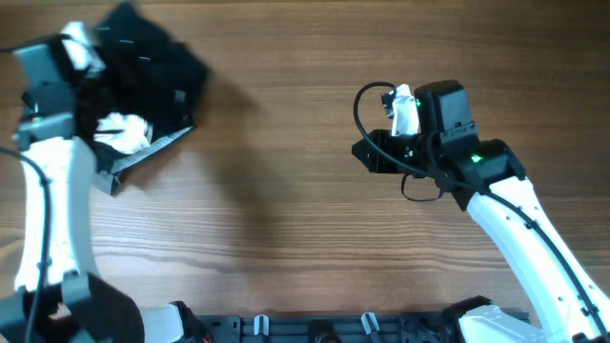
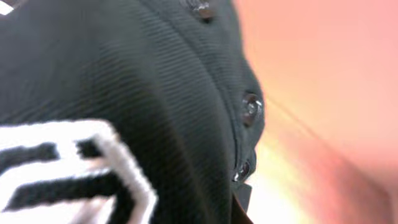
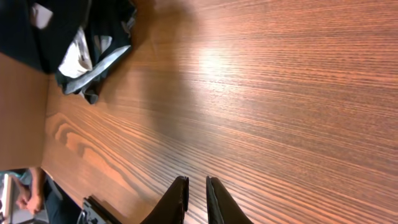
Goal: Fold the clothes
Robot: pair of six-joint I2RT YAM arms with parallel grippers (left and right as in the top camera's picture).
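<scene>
The clothes [image 1: 152, 67] are a crumpled black heap at the table's far left corner. My left gripper [image 1: 95, 95] holds a black garment lifted from that heap. Black ribbed fabric [image 2: 155, 81] fills the left wrist view and hides the jaws. The left gripper is shut with the fabric pressed around it. White print on this black garment shows close up. My right gripper [image 1: 367, 152] hovers over bare wood right of centre. Its jaws [image 3: 197, 180] stand a narrow gap apart with nothing between them. From there the black heap [image 3: 68, 25] lies far off.
The wooden table [image 1: 286, 210] stretches between the two arms. A black rail with clips [image 1: 315, 329] runs along the near edge. In the right wrist view the table's edge [image 3: 46, 106] is on the left, with a person's hand [image 3: 25, 196] beyond it.
</scene>
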